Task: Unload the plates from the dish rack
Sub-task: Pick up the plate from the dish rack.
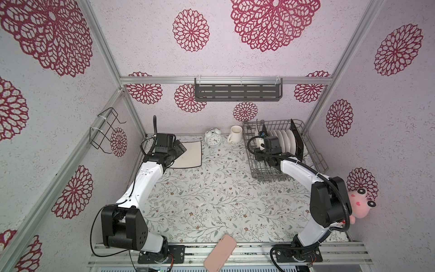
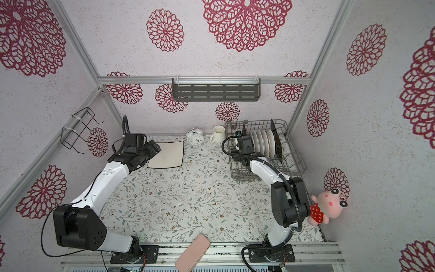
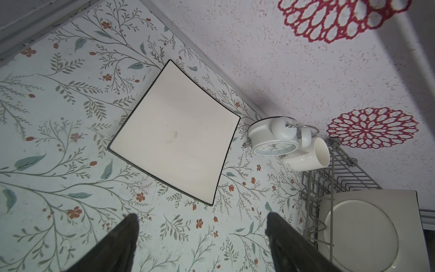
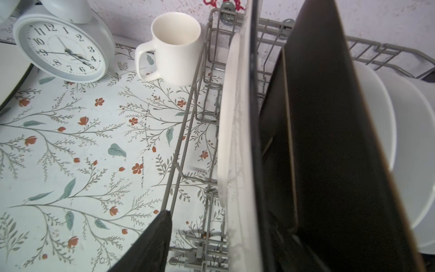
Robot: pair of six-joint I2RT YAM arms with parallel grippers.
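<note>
Plates (image 1: 283,141) fill the dish rack (image 1: 263,175): left gripper (image 3: 202,216) wide, empty by the unloaded plate (image 3: 174,131); right gripper (image 4: 211,214) loosely astride another, needing closure, then lift.

Top views look down; wrist views share the dish rack (image 3: 348,179) (image 4: 226,13).

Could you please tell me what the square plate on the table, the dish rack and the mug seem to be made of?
Square plate: probably glazed ceramic; smooth cream face, soft sheen, thin dark rim.
Dish rack: likely coated metal wire; thin bent grey rods, matte finish.
Mug: likely glazed ceramic too; thick white wall, slight gloss.
</note>
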